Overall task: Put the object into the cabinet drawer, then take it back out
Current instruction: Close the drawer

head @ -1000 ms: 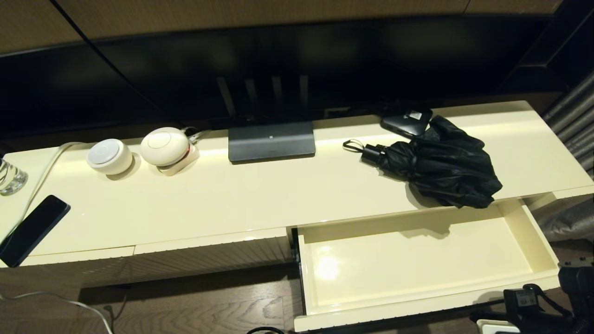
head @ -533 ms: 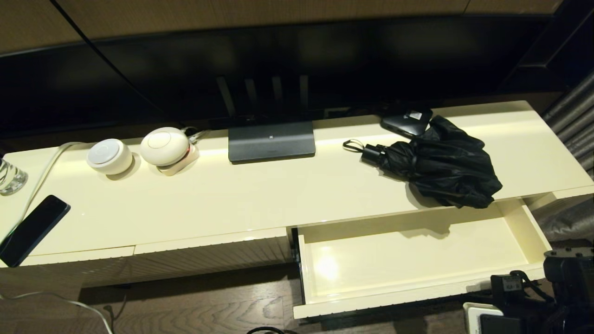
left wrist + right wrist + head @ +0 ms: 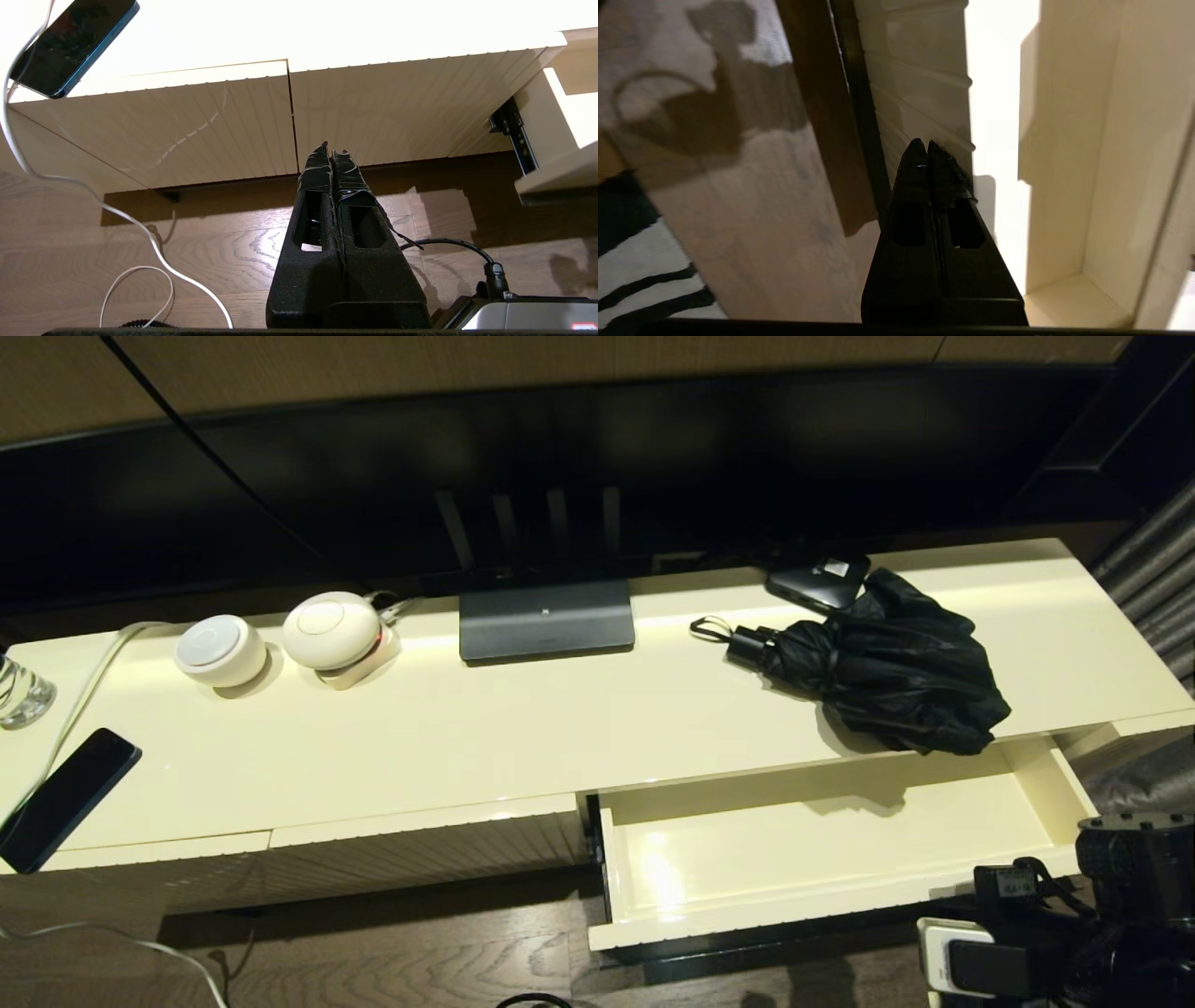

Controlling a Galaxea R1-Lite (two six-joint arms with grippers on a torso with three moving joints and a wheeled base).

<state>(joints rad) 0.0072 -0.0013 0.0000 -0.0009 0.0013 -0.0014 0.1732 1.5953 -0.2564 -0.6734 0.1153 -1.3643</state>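
Black and loosely bundled, the umbrella (image 3: 878,672) lay on the cream surface (image 3: 485,737) at its right part, handle and strap loop toward the left, its far folds beside a small black box with a white label (image 3: 820,579) and its near folds hanging just over the front edge. Directly below it the cabinet drawer (image 3: 822,905) stood partly open, its smooth interior bare of anything.

On that showing, the umbrella was out and the drawer was being dealt with by the right arm. The right tool (image 3: 924,145) had its two fingers pressed together with nothing between them, the tips right at the ribbed front of the drawer near its right end; whether they actually touched the panel could not be told. The left tool (image 3: 332,149) hung parked low in front of the closed ribbed panels on the left, fingers likewise pressed together and holding nothing, well apart from the umbrella.

Whether the put-in-and-take-out was already done or not yet begun could not be read from the layout alone. If the drawer was to be shut, the next move called for a straight, level push along the slide rails. If the umbrella was still to go in, the tool would need to spread and take the handle, not the slack fabric.
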